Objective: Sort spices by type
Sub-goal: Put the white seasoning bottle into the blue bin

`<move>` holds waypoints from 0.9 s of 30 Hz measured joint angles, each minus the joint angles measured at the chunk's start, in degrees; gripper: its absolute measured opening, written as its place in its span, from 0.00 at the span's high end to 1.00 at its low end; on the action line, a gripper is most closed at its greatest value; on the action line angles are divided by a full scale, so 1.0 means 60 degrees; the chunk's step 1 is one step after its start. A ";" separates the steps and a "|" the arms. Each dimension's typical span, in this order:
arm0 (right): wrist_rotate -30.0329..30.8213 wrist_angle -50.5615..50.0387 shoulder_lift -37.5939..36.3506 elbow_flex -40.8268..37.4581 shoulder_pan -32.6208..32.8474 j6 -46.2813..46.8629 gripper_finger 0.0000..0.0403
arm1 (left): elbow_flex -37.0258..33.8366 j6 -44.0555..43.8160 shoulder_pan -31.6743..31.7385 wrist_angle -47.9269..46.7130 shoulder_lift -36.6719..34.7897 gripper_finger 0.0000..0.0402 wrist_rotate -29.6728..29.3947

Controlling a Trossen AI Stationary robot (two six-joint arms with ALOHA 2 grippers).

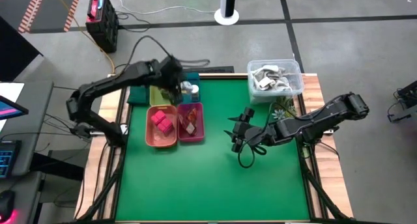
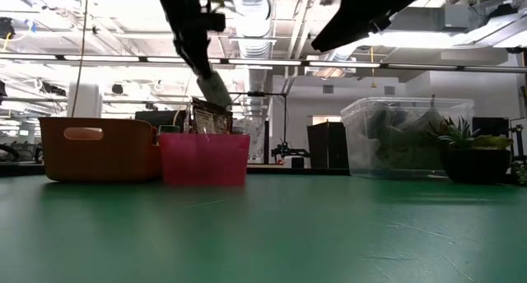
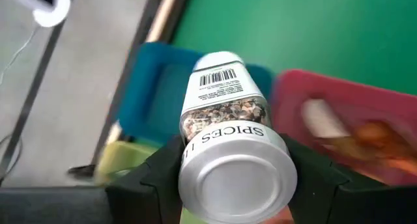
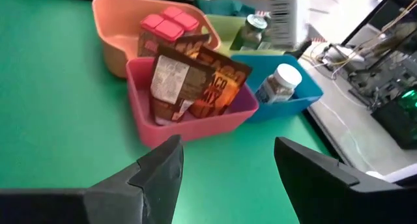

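Note:
My left gripper point(image 1: 178, 87) hangs over the far-left trays, shut on a white-capped spice jar point(image 3: 225, 113). Under it stand a blue tray point(image 4: 287, 100) holding another white-capped jar point(image 4: 280, 81), and a yellow-green tray point(image 4: 225, 28) holding a dark green jar point(image 4: 249, 32). Pink-red blocks point(image 1: 161, 122) lie in the orange tray point(image 1: 151, 140). Reddish-brown packets point(image 4: 192, 81) stand leaning in the pink tray point(image 4: 195, 129). My right gripper point(image 1: 237, 129) hovers open over the mat's middle right, holding nothing. My left gripper pinches the jar between its two fingers point(image 3: 156, 178), on the jar's sides just below the white cap point(image 3: 195, 149). The fingers slant down from above and lie along the jar, cap toward the wrist, bottom pointing away. The jar is lifted clear above the trays.
A clear tub point(image 1: 275, 77) of grey-white items sits at the far right, with a small spiky plant point(image 1: 283, 109) beside it. A black cable loop point(image 1: 246, 157) hangs under my right arm. The green mat's near half point(image 1: 208, 185) lies free.

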 joint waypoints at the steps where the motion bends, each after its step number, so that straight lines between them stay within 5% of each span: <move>1: 0.0000 -0.0112 0.0000 0.0000 0.0054 0.0098 0.33 | 0.0000 0.0126 0.0333 0.0079 0.0098 0.52 0.0015; 11: -0.0019 -0.0279 0.0000 0.0000 0.0246 0.0189 0.33 | 0.0019 0.0556 0.2078 0.1327 0.1269 0.52 0.0470; 27: -0.0019 -0.0262 0.0022 0.0000 0.0210 0.0109 0.33 | 0.2590 0.0868 0.2481 -0.1469 0.4231 0.52 0.1308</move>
